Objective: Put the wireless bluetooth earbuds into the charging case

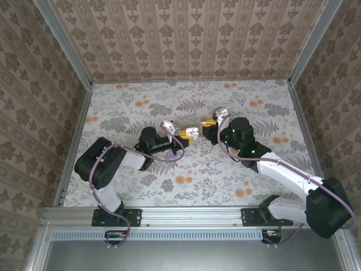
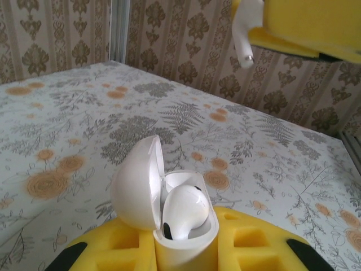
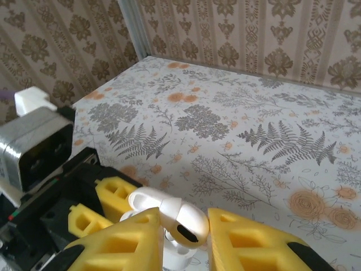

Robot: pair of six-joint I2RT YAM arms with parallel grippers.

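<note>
The white charging case [image 2: 135,186] stands upright between the yellow foam fingers of my left gripper [image 2: 186,244], which is shut on it. Its lid hangs open to the left and one white earbud [image 2: 183,212] sits in it. My right gripper [image 3: 183,231] is shut on a second earbud [image 3: 186,217], stem pointing down, just above the open case [image 3: 141,199]. In the left wrist view that earbud [image 2: 243,31] hangs from the right gripper's fingers [image 2: 304,25] above and beyond the case. In the top view the left gripper [image 1: 183,136] and right gripper [image 1: 204,129] face each other at mid-table with a gap between them.
The floral tabletop [image 1: 237,169] is walled on three sides by patterned panels [image 1: 186,39] with metal corner posts. The left arm's black wrist and silver camera block [image 3: 34,147] sit close to the right gripper's left side.
</note>
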